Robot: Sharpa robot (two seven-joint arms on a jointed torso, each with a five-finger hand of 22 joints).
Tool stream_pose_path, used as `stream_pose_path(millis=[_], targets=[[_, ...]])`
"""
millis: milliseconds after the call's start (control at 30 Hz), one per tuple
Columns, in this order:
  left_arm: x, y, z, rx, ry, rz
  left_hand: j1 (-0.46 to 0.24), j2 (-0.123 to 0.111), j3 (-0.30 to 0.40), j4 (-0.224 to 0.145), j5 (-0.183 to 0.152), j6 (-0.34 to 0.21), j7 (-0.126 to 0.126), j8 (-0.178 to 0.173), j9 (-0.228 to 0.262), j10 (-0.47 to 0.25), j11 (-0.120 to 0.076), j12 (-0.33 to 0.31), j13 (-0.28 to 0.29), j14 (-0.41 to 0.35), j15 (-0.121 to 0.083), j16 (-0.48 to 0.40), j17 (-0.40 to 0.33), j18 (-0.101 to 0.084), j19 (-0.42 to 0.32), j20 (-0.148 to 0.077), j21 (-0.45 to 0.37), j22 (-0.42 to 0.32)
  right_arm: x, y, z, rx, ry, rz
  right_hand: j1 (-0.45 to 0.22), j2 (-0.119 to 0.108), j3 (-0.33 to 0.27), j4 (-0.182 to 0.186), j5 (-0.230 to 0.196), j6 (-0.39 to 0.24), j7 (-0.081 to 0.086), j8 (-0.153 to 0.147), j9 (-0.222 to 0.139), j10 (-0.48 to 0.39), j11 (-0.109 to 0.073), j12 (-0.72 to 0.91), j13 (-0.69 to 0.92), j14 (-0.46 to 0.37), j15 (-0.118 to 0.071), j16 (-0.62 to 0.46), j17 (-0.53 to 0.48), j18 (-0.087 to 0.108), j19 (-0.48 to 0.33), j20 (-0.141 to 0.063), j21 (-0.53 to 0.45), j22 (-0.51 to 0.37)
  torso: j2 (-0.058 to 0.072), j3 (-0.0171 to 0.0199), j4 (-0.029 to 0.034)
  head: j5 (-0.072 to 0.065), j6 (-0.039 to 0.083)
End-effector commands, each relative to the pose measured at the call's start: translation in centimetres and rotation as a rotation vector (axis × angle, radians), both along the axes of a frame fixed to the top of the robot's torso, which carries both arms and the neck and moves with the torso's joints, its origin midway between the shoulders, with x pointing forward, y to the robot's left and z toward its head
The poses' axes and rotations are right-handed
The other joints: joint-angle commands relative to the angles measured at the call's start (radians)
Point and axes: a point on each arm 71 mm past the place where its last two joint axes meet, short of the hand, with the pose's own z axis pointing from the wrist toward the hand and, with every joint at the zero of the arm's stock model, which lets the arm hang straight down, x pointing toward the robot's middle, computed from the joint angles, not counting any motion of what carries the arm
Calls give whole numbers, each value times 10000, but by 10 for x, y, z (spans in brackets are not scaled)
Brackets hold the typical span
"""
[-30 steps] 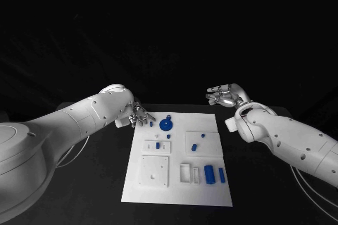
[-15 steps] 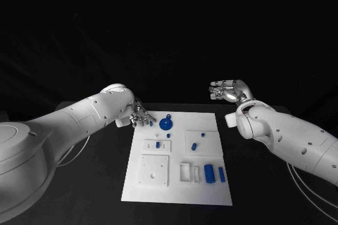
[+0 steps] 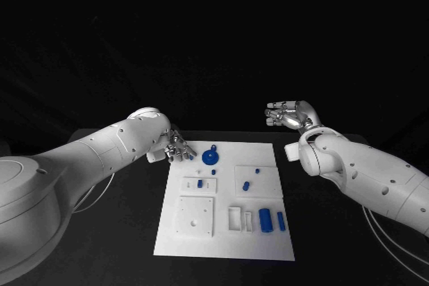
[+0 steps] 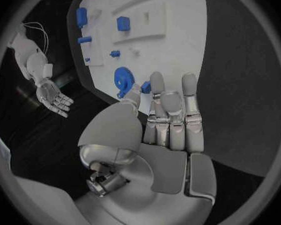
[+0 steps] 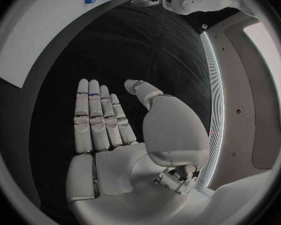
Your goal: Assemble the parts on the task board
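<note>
The white task board (image 3: 224,236) lies in the middle of the table, with a blue gear (image 3: 211,157) near its far left corner. My left hand (image 3: 177,149) is down at that corner with its fingers curled in. A small blue piece (image 4: 145,87) shows between its thumb tip and the nearest finger, right beside the gear (image 4: 123,79); whether it is pinched I cannot tell. My right hand (image 3: 287,115) is raised beyond the board's far right corner, flat and holding nothing (image 5: 109,125). More blue pieces (image 3: 266,220) lie near the board's front right.
White blocks (image 3: 196,216) and small blue pegs (image 3: 247,187) sit on the board's middle. Black table surrounds the board (image 5: 47,30) on all sides. The right hand (image 4: 53,97) is well apart from the left one.
The right hand has risen a little and shifted slightly to the right, then stopped. The left hand and the board's pieces have stayed where they were.
</note>
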Motion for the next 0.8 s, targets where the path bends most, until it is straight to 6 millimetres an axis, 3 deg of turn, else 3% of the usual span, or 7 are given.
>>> stream_pose_path(millis=[33, 300, 467, 800], targets=[[-2, -1, -6, 20, 89, -131, -36, 103, -30, -57, 9, 25, 11, -37, -25, 368, 47, 39, 3, -32, -4, -16, -17, -13, 73, 1, -2, 177, 0, 1, 1, 77, -97, 36, -102, 22, -17, 2, 49, -84, 33, -15, -5, -36, 42, -29, -11, 56, 35, -56, -15, 51, 18, 8, 25, -15, 2, 0, 10, 13, -10], [-1, 0, -6, -104, -94, -29, -9, 153, -60, -95, 8, 4, 11, -26, -20, 390, 40, 33, 3, -11, -6, -13, -34, -5, 84, 2, 4, 175, 0, 3, 1, 100, -88, 88, -117, 18, -24, 17, 65, -92, 36, -13, -4, -45, 46, -25, -11, 36, 46, -76, -16, 49, -10, 21, 15, -18, 12, -14, 21, -28, -59], [-2, -1, -8, -196, -80, -57, 113, 260, 2, -178, 11, 10, 3, -24, -14, 386, 38, 30, 3, -17, -8, -15, -40, -7, 77, 3, 1, 174, 0, 5, 1, 118, -49, 118, -141, 24, -38, 45, 86, -105, 36, -15, -5, -45, 47, -22, -11, 18, 55, -90, -17, 44, -31, 33, 7, -19, 7, -2, 18, -11, -63], [-2, -1, -9, -293, -8, -146, 869, 812, 393, -614, 125, 51, -59, -15, 78, 368, 19, -48, -23, -60, -15, -3, -46, -22, 38, -5, -5, 181, 1, 5, -1, 133, 77, 157, -166, 30, -73, 87, 107, -120, 37, -16, -6, -50, 50, -20, -10, 6, 64, -97, -15, 41, -51, 44, 0, -19, 0, -15, 44, 3, -60]])
